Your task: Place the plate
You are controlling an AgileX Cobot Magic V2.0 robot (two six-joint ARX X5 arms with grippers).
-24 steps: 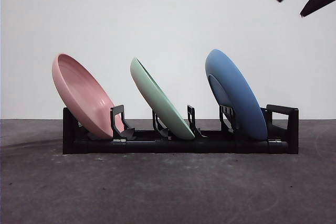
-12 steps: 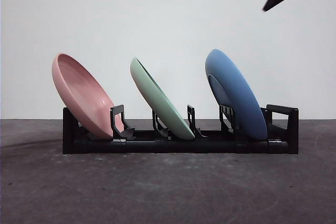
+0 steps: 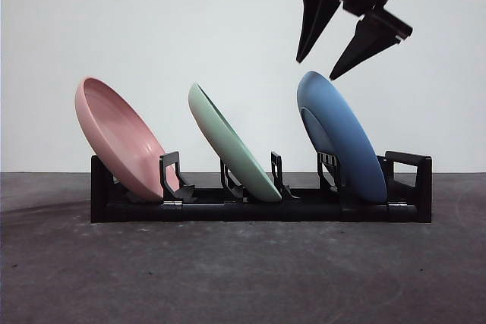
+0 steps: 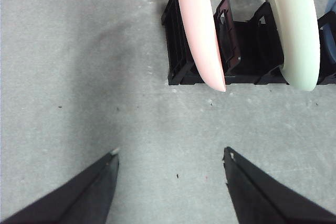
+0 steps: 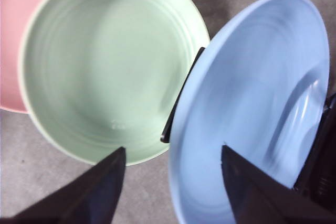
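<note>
Right gripper (image 3: 324, 57) now dropped low, jaws spread, just above blue plate (image 3: 342, 138) rim, plates unmoved in rack (image 3: 258, 206), left gripper (image 4: 170, 160) spread apart beside rack

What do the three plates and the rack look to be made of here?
Pink plate, green plate and blue plate: likely matte plastic or melamine, given the flat pastel colour and soft sheen without sharp glints; glazed ceramic can't be excluded. Rack: black, probably moulded plastic, judging by its dull blocky bars and clip-like dividers.
</note>
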